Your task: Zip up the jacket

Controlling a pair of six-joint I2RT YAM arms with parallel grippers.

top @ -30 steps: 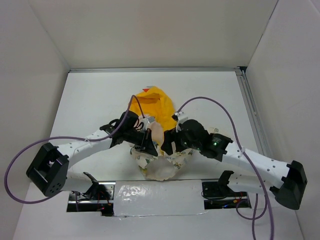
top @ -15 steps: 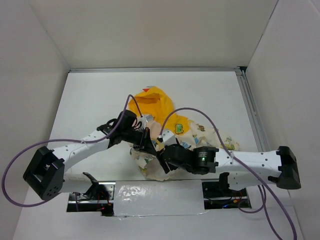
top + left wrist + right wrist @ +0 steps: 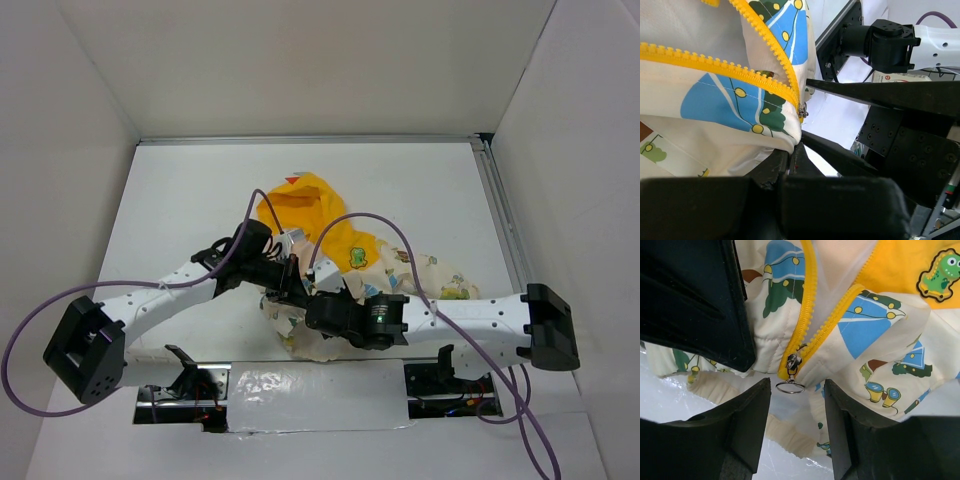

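Overhead: a white table (image 3: 180, 200) within white walls (image 3: 300, 70), the jacket (image 3: 300, 205) bunched under left claw (image 3: 297, 288) and right claw (image 3: 318, 312). Left wrist: left claw clamps the hem (image 3: 785, 142) beside the yellow zip (image 3: 715, 65). Right wrist shows the ring pull (image 3: 789, 387), untouched, between right claw's spread fingers (image 3: 747, 420).

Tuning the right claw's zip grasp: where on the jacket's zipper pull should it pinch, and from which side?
Pinch the metal ring hanging from the slider at the hem of the jacket. It dangles free below the yellow teeth, inside the open right claw, so closing in from the hem side looks best.
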